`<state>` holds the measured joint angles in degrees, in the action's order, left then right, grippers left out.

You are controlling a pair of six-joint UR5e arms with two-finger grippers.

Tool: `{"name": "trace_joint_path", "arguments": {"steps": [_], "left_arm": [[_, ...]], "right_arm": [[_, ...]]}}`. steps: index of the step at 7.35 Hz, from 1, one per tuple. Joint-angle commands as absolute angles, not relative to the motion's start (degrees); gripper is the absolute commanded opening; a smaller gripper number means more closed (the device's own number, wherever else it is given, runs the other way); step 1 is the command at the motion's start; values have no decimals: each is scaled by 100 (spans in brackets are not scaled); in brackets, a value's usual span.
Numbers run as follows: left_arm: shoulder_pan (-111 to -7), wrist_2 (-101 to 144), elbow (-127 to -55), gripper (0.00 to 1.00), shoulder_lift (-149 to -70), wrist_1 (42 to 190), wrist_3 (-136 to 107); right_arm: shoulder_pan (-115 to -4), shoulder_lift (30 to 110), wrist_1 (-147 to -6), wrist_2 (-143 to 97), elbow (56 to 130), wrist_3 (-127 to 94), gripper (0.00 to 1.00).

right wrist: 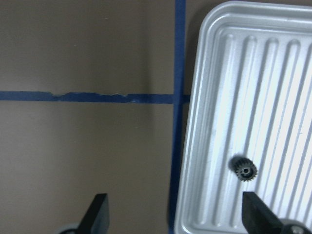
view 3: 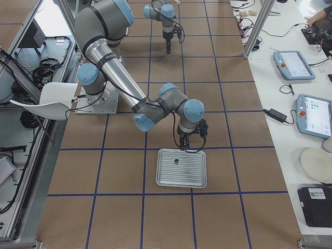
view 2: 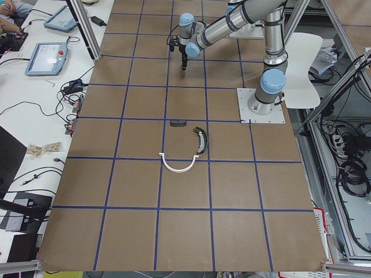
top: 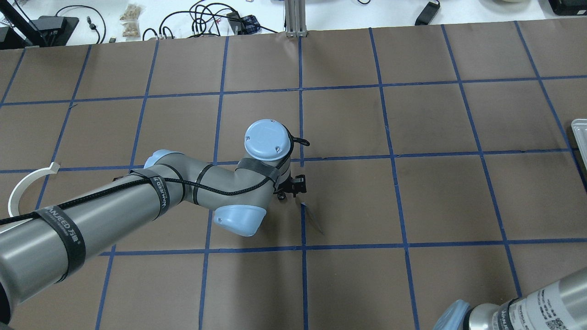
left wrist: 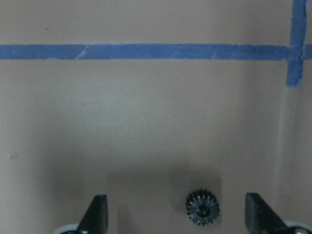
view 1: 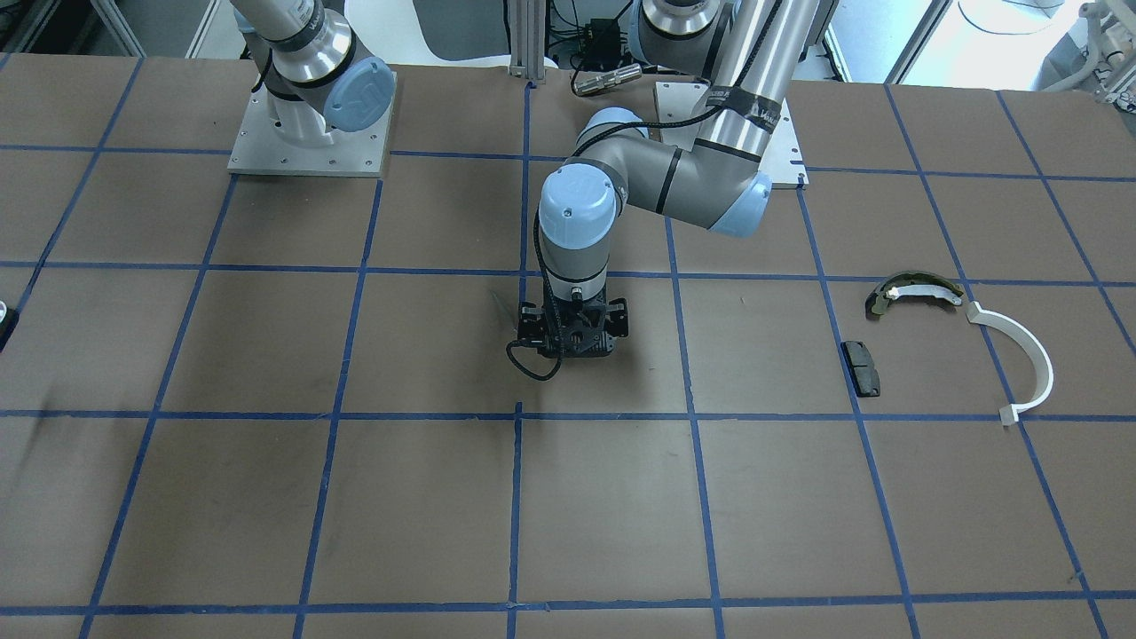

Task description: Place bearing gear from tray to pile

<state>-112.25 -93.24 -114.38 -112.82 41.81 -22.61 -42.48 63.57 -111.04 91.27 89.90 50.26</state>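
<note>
A small dark bearing gear [left wrist: 202, 206] lies on the brown table between the open fingers of my left gripper [left wrist: 178, 214], apart from both. That gripper [view 1: 572, 342] points straight down at the table's middle, far from the pile. The pile is a dark olive curved shoe [view 1: 914, 291], a flat black pad [view 1: 861, 366] and a thin white half-ring [view 1: 1021, 355]. A second gear [right wrist: 245, 170] lies in the ribbed metal tray [right wrist: 273, 97]. My right gripper [right wrist: 175, 214] is open and empty, over the tray's edge [view 3: 181, 167].
Blue tape lines [view 1: 517, 417] divide the brown table into squares. The tray's corner [top: 578, 133] shows at the right edge of the overhead view. The half-ring [top: 27, 183] shows at its left edge, beside my left arm.
</note>
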Motion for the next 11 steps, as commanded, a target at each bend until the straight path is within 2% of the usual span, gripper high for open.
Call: {"name": "trace_joint_path", "arguments": {"steps": [1,2,3,5,6,7,9,11], "left_arm": [[-11276,-9316,-11382,90,-11416,4087,-2250],[-11285,-9325,-11417,75,-11434,4096,-2215],[-11285,-9325,-11400,59,-11435,4087,-2189],[-11276,-9325,-11417,17,-11400,4096,-2171],[-11268,-9325,-11391,7,-11347,4096,-2136],[-11259,-9334,-11356,3,-11234,4157,-2084],[-11058,-9569,-11163,2,-10909,4558,-1899],[-10069,-9703,-10864,2,-10645,5473,-1172]], "right_arm": [[-4079,5777,-11118,9158,8431,5423,95],[-4078,5548,-11414,9176,8359,5432,93],[-4078,5372,-11574,9480,8350,5414,86],[-4078,5309,-11575,9694,8419,5353,82],[-4078,5309,-11532,9712,8446,5344,82],[-4078,5300,-11523,9712,8455,5344,82],[-4078,5265,-11514,10025,8516,5300,77],[-4078,5256,-11514,10090,8525,5300,70]]}}
